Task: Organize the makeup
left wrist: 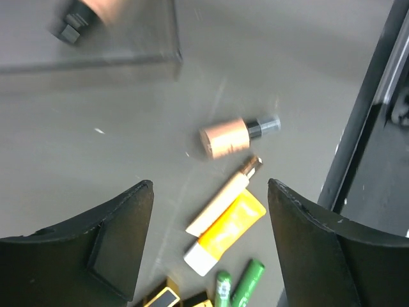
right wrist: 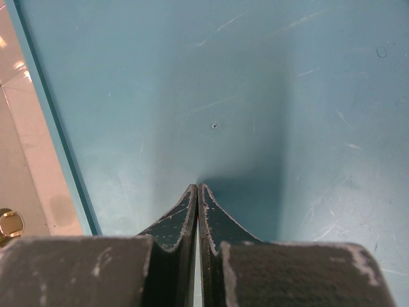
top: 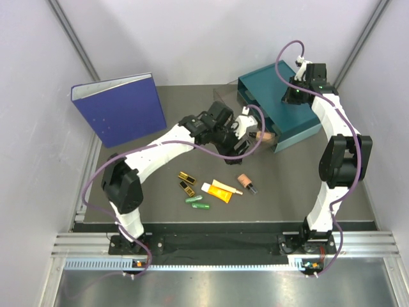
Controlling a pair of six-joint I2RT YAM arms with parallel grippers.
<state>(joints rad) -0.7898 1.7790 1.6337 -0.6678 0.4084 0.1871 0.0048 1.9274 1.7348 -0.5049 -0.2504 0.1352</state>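
Left gripper (left wrist: pixel 209 185), jaws apart and empty, hovers with a beige bottle (left wrist: pixel 225 137) at its five o'clock; right gripper (right wrist: pixel 198 190), jaws together, above the teal box (right wrist: pixel 255 96).

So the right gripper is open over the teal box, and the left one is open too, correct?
No, the right gripper is shut, jaws pressed together, as the right wrist view shows. It is over the teal box, and the left gripper is open.
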